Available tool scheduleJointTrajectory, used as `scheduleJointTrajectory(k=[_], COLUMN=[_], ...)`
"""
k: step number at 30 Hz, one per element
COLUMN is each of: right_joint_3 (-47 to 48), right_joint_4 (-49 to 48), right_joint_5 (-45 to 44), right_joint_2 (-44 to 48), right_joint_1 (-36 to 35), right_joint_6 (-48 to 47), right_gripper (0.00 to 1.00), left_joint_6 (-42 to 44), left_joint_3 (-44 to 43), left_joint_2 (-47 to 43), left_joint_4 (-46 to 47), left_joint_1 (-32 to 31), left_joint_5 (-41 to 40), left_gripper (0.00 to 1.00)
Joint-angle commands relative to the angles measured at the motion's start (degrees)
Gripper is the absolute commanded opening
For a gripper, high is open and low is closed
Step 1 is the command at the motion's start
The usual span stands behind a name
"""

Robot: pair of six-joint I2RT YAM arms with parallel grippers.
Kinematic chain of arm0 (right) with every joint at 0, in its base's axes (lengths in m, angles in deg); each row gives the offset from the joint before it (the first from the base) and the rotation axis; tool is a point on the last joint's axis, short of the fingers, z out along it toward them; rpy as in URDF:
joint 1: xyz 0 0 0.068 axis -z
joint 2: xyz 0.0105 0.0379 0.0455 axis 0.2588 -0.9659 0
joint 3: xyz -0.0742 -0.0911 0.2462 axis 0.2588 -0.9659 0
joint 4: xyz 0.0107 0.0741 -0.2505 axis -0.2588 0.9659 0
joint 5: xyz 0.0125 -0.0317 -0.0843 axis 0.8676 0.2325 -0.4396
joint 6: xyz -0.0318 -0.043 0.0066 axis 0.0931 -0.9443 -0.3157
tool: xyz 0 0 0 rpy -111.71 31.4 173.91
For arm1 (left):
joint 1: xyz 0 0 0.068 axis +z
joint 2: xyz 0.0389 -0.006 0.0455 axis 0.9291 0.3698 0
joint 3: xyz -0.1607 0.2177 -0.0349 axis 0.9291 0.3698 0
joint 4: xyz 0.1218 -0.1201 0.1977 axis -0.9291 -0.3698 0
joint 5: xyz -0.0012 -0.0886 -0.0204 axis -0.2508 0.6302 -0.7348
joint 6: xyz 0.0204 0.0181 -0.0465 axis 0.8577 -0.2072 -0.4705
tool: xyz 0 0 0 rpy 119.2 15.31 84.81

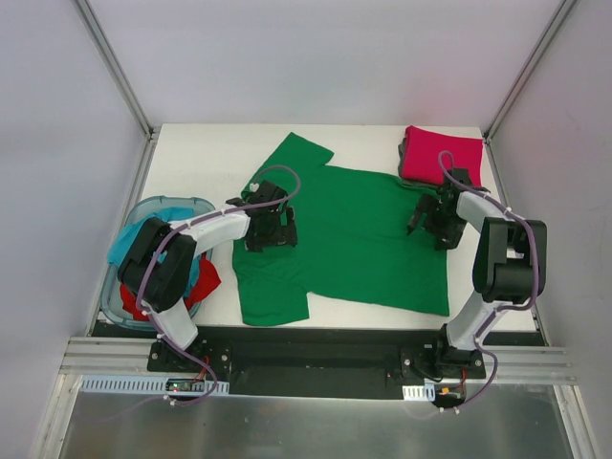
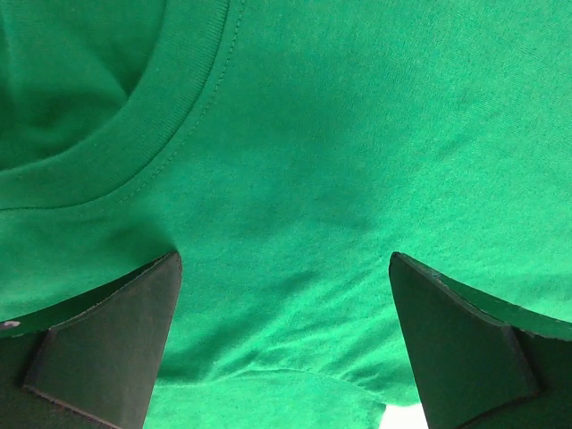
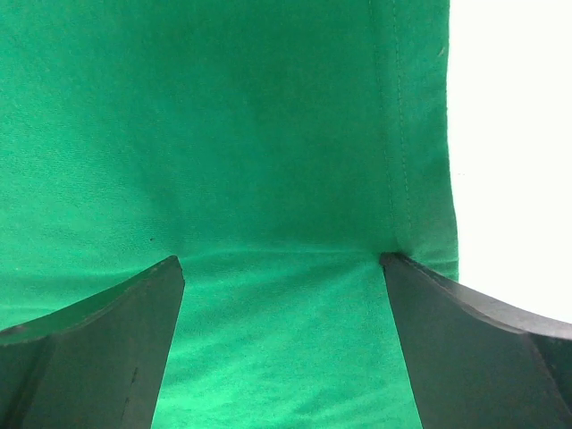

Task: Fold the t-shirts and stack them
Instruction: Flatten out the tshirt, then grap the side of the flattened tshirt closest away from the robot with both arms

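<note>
1. The bright green short-sleeved cloth t-shirt [image 1: 354, 239] lies spread flat across the middle of the white table [image 1: 201, 163]. Its collar is toward the left edge and its hem toward the right, which suits a fold.
2. The left hand [image 1: 268, 228] is open. Its fingers [image 2: 116, 340] are set wide on the cloth just below the collar band, probably to pin or pinch that end.
3. The right hand [image 1: 430, 218] is likewise open, with its tips down beside the stitched hem, so both ends of the shirt can be taken together.
4. The folded crimson-pink cloth t-shirt [image 1: 440, 156] sits at the far right corner, apparently starting the stack.
5. The translucent pale-blue plastic tub [image 1: 134, 215] at the left edge holds the crumpled teal shirt [image 1: 124, 244] and the red shirt [image 1: 206, 279], which are waiting their turn.
</note>
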Motion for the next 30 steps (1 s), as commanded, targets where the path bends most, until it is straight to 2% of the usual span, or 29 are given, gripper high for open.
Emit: scheduleJointTrajectory(k=[1, 6, 8, 14, 18, 20, 21, 22, 25, 30], right_joint_3=[-0.22, -4.08, -7.33, -20.07, -25.26, -26.06, -26.24, -26.33, -26.59, -26.85], right_joint_4=[2.08, 3.05, 3.22, -0.46, -2.84, -3.28, -3.28, -3.45, -3.81, -3.81], right_joint_5=[-1.92, -2.89, -6.05, -10.01, -13.87, -14.32, -14.15, -13.54, -13.7, -13.26], right_joint_2=[3.72, 16.28, 20.86, 34.84, 40.99, 42.41, 42.76, 42.94, 42.24, 41.8], right_joint_1=[0.27, 0.27, 0.27, 0.44, 0.53, 0.7, 0.7, 0.7, 0.7, 0.7], right_joint_6=[-2.39, -2.13, -1.43, 2.18, 2.53, 2.53, 2.44, 2.01, 1.74, 1.83], right_gripper=[0.96, 0.96, 0.96, 0.96, 0.96, 0.96, 0.96, 0.96, 0.96, 0.96], left_joint_6=[-0.29, -0.55, -2.13, -8.97, -16.0, -19.43, -21.19, -21.99, -23.14, -24.72], left_joint_3=[-0.61, 2.28, 5.26, 20.11, 26.53, 28.03, 28.56, 29.0, 29.79, 31.81], left_joint_2=[-5.89, -16.78, -21.35, -33.05, -38.59, -40.0, -40.44, -40.88, -41.5, -41.07], left_joint_4=[-1.16, -3.01, -4.84, -12.05, -15.75, -17.42, -17.95, -18.21, -19.44, -20.94], left_joint_1=[-0.72, -4.32, -5.21, -9.41, -16.35, -19.61, -20.32, -21.11, -21.91, -22.43], left_joint_5=[-2.93, -7.07, -7.51, -6.28, -4.96, -5.23, -5.23, -5.05, -5.49, -4.96], left_gripper=[0.99, 0.99, 0.99, 0.98, 0.89, 0.77, 0.66, 0.59, 0.54, 0.52])
